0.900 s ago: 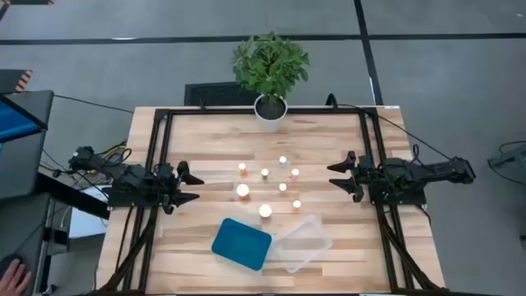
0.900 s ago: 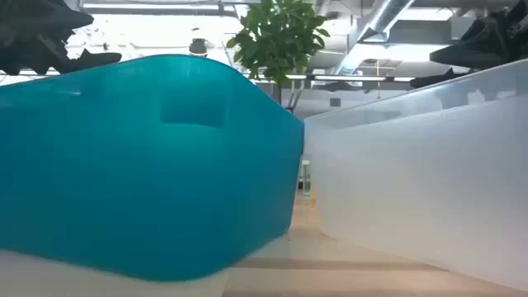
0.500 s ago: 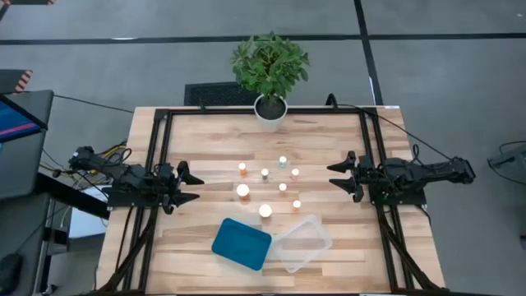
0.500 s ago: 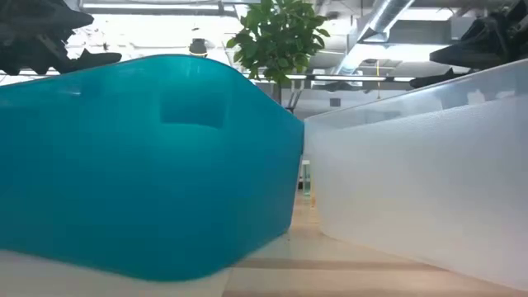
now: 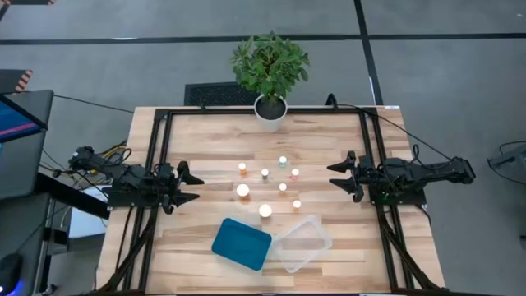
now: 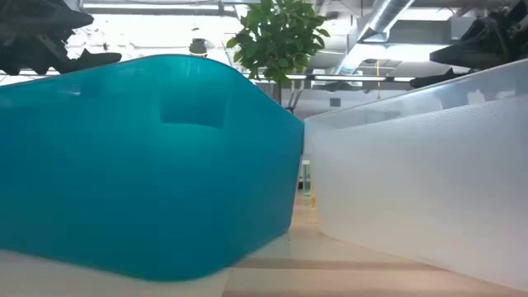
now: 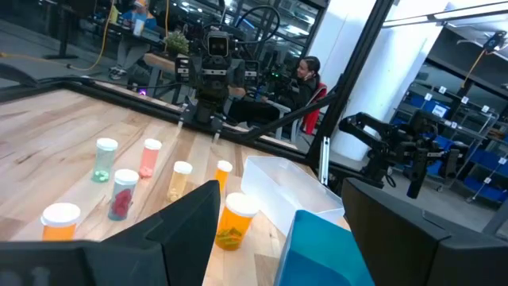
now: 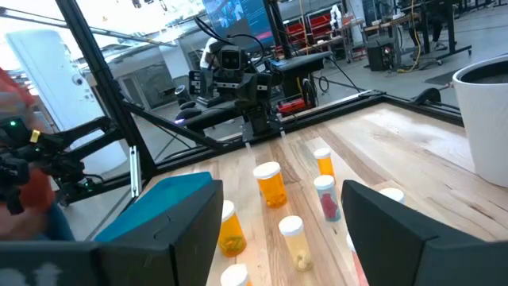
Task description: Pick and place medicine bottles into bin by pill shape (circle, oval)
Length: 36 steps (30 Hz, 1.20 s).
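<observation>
Several small medicine bottles with white caps stand upright on the wooden table around its middle [image 5: 283, 187]. Two are wider: one orange bottle [image 5: 243, 191] and one [image 5: 265, 211] just beyond the bins. They also show in the left wrist view [image 7: 236, 222] and the right wrist view [image 8: 271, 184]. My left gripper [image 5: 191, 184] is open and empty at the table's left side, pointing toward the bottles. My right gripper [image 5: 337, 177] is open and empty at the right side, facing it.
A blue bin [image 5: 242, 243] and a clear bin [image 5: 302, 243] sit side by side near the front edge; they fill the low view [image 6: 148, 165]. A potted plant [image 5: 270, 107] stands at the far edge. Black frame rails [image 5: 160, 148] run along both sides.
</observation>
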### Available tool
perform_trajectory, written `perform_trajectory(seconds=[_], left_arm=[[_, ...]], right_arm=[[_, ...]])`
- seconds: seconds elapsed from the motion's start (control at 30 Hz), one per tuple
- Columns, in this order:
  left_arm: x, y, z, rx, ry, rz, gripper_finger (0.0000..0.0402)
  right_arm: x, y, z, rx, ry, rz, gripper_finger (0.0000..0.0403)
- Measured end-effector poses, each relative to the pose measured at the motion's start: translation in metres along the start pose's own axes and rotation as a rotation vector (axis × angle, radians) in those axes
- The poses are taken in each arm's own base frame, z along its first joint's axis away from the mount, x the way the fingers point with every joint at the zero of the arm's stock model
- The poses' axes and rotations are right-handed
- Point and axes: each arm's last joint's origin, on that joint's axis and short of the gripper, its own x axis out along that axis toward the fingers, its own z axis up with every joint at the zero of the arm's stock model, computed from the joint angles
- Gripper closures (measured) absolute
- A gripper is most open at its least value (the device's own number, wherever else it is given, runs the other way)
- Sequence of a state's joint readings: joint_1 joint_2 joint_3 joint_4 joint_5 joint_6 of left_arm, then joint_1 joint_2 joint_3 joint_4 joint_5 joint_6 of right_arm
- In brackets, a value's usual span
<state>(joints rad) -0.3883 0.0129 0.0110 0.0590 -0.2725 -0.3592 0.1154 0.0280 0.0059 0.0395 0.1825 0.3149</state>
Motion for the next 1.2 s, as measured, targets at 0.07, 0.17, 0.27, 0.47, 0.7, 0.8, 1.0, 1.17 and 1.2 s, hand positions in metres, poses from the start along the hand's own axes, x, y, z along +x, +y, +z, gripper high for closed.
perform_trajectory(seconds=[0.07,0.17,0.27,0.47,0.7,0.8,1.0,1.17,1.2], left_arm=[[0.0000,0.0000,0.0001,0.000,0.000,0.000,0.0143],[0.0000,0.0000,0.0000,0.000,0.000,0.000,0.0143],[0.0000,0.0000,0.0001,0.000,0.000,0.000,0.0143],[0.0000,0.0000,0.0001,0.000,0.000,0.000,0.0143],[0.0000,0.0000,0.0001,-0.091,-0.001,0.001,0.0143],[0.0000,0.0007,0.0007,-0.143,-0.016,0.027,0.0143],[0.0000,0.0008,0.0013,-0.359,-0.028,0.030,0.0143],[-0.0003,0.0031,0.0027,-0.419,-0.083,0.105,0.0143],[-0.0004,0.0037,0.0031,-0.448,-0.101,0.124,0.0143]], right_arm=[[0.0000,0.0000,0.0001,0.000,-0.001,0.001,0.0132],[0.0000,0.0000,0.0000,0.000,0.000,0.000,0.0132],[0.0000,0.0001,0.0001,0.000,-0.001,0.001,0.0132],[0.0000,0.0001,0.0002,0.000,-0.001,0.001,0.0132],[0.0000,0.0000,0.0001,0.000,-0.001,0.000,0.0132],[0.0000,0.0000,0.0001,0.000,-0.001,0.001,0.0132],[0.0000,-0.0001,0.0001,-0.021,-0.001,-0.001,0.0132],[-0.0001,0.0005,0.0007,0.043,-0.007,0.005,0.0132],[-0.0001,0.0005,0.0010,0.092,-0.009,0.006,0.0132]])
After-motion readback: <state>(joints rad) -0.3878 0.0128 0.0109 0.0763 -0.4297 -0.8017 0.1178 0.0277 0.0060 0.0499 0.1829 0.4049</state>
